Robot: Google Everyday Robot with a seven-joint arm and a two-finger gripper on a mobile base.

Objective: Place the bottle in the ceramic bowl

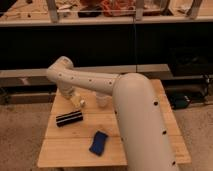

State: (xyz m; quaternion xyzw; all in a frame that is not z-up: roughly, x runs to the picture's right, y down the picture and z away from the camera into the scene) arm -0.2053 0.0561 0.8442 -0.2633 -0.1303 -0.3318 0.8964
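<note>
item: end effector (75,98), at the end of the white arm (130,110), raised over the far left part of the desk (65,150); whether its fingers are spread or pressed together cannot be told.

item: bottle (80,102), small, slim, clear plastic with a pale label, touching or just under the end effector; whether it is gripped or resting on the desk cannot be told.

item: ceramic bowl, hidden behind the arm; position not visible.

item: translucent plastic cup (102,100), upright, just right of the bottle.

item: black bar (69,118), long and flat, just near of the bottle.

item: blue block (98,143), soft-looking, rectangular, in the near middle of the desk.

item: desk, pale wooden planks, rectangular.
</note>
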